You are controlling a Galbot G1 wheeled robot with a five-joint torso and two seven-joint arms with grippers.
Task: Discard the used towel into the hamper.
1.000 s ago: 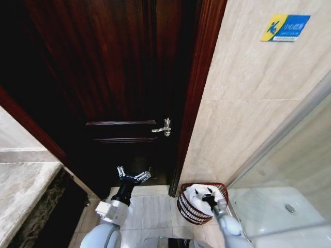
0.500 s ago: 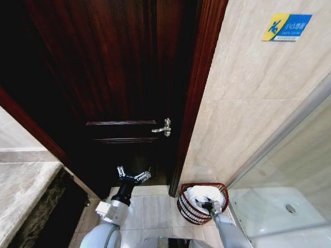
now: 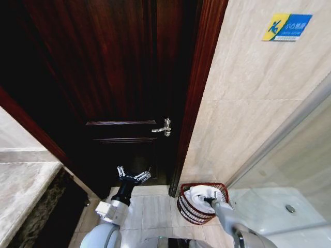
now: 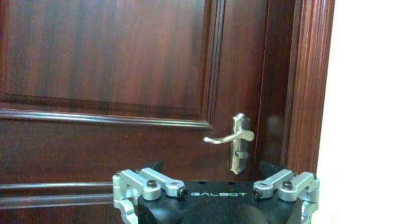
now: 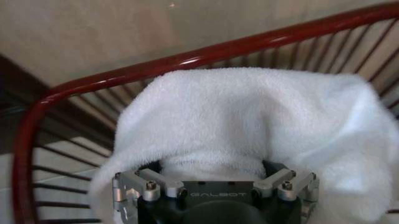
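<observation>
Your right gripper [image 3: 206, 198] buried in the white towel [image 5: 262, 121], finger state impossible to tell, towel heaped inside the dark red wire hamper [image 3: 182, 205] (on the floor against the wall), left gripper [image 3: 133, 175] spread, idle facing the door [image 4: 112, 70].

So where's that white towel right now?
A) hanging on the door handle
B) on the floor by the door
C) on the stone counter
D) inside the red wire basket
D: the towel sits within the hamper rim, with the right gripper at it.

left end effector [image 4: 215, 193]: "GALBOT" | right end effector [image 5: 215, 194]: "GALBOT"
</observation>
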